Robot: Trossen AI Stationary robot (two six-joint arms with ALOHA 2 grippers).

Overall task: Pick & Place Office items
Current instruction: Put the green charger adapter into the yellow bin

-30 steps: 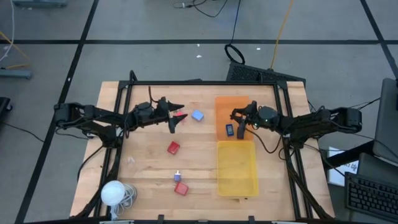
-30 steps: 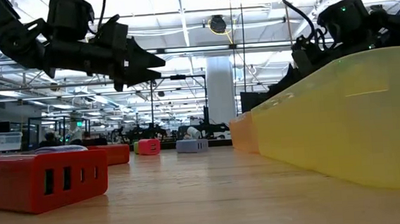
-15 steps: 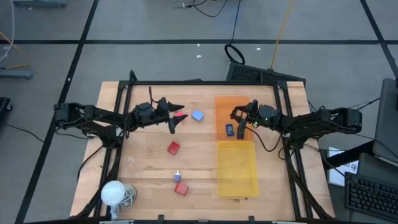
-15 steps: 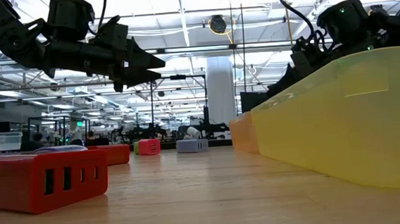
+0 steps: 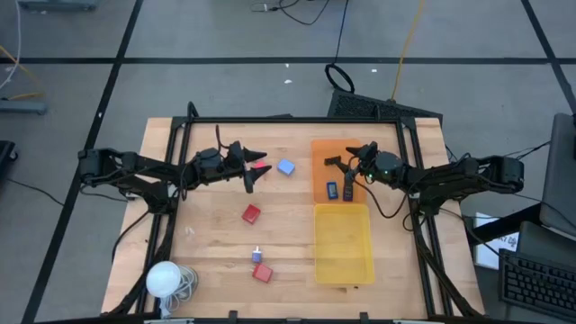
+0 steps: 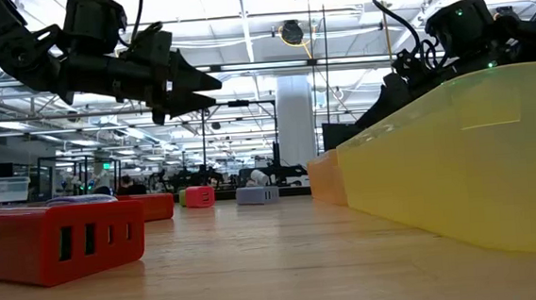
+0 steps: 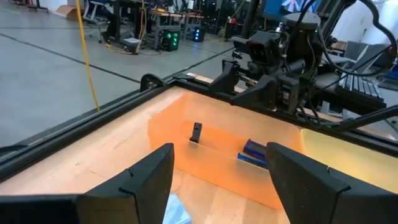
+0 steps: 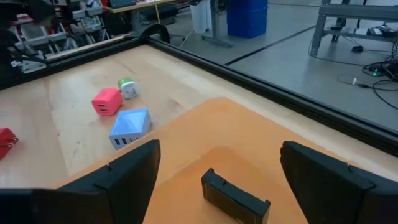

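Across the middle of the high view lay one wooden table (image 5: 216,243) with a black frame, and on its right half sat two flat trays: one yellow tray (image 5: 343,243) lower down and one orange tray (image 5: 320,155) just above it, touching end to end. At the lower left corner of the table rested one white ball with a coiled cord (image 5: 166,279).

Two dark arms reached in from the sides. The left gripper (image 5: 256,167) hung above the table's upper centre, its fingers (image 7: 149,177) parted and nothing between them. The right gripper (image 5: 339,173) hovered over the orange tray, its fingers (image 8: 124,174) spread wide and holding nothing.

The office items were scattered small. In the orange tray sat one dark blue block (image 5: 332,189), and one black piece higher up. On the bare wood, one light-blue block (image 5: 286,166) lay near the left gripper, with one pink-red piece (image 8: 106,101) and one tiny green piece (image 8: 127,88) next to it. Lower down were two red blocks (image 5: 251,213) (image 5: 262,273), and one small blue-and-white piece (image 5: 256,256) between them.
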